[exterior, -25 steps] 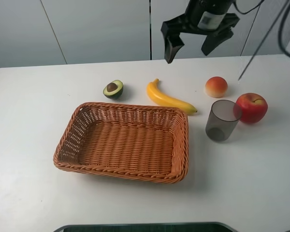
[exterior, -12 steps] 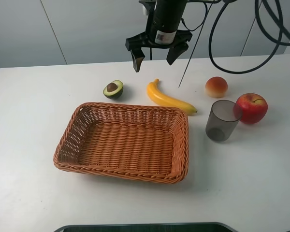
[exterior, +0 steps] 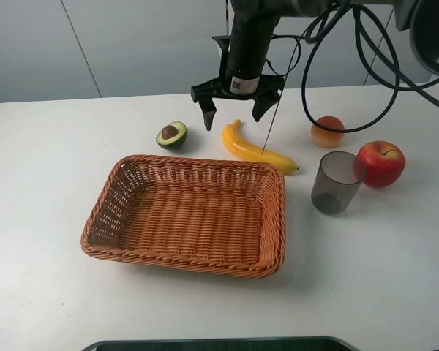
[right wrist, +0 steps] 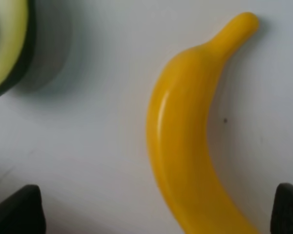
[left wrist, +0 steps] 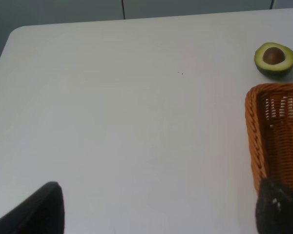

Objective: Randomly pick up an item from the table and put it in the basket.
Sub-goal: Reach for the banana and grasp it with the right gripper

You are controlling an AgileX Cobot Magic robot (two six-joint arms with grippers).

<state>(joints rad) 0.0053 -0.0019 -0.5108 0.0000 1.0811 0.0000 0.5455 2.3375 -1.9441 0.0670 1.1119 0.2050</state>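
Note:
The yellow banana (exterior: 252, 149) lies on the white table (exterior: 51, 168) just behind the basket's far rim. It fills the right wrist view (right wrist: 185, 136). The orange-brown wicker basket (exterior: 132, 248) sits mid-table and is empty. Its corner shows in the left wrist view (left wrist: 256, 141). My right gripper (exterior: 234, 115) is open, its fingers either side of the banana's stem end, just above it. In the right wrist view its dark fingertips (right wrist: 14, 209) show at both lower corners. My left gripper (left wrist: 161, 209) is open over bare table, left of the basket.
A halved avocado (exterior: 172, 135) lies left of the banana. An orange-pink fruit (exterior: 327, 131), a red apple (exterior: 381, 162) and a grey translucent cup (exterior: 336, 181) stand to the right of the basket. Cables (exterior: 336, 66) hang from the right arm.
My right gripper has swung left from the back right of the table and come down, open, over the banana's stem end. Nothing on the table has moved.

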